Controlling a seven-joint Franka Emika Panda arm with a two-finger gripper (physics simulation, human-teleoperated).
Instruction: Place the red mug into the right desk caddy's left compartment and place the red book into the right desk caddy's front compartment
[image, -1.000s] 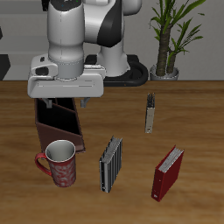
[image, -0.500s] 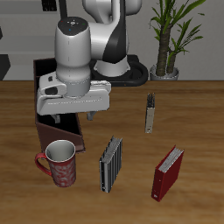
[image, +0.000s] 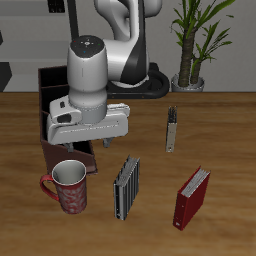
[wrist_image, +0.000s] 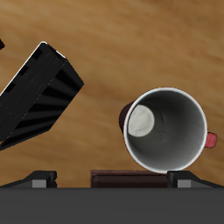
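Here my gripper (image: 82, 148) hangs with fingers spread and empty above the red mug (image: 69, 187), which stands upright near the table's (image: 225, 130) front edge, just before the right desk caddy (image: 50, 110).

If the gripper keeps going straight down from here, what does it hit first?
Probably the red mug: the wrist view looks almost straight into its open mouth. The gripper hangs just behind it in the exterior view, so it may meet the rim or the right desk caddy; depth is unclear.

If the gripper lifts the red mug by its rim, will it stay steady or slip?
The red mug stands upright and looks rigid, so it should not deform. Its wall looks smooth, perhaps slippery. The handle sits to one side, so it may tilt slightly.
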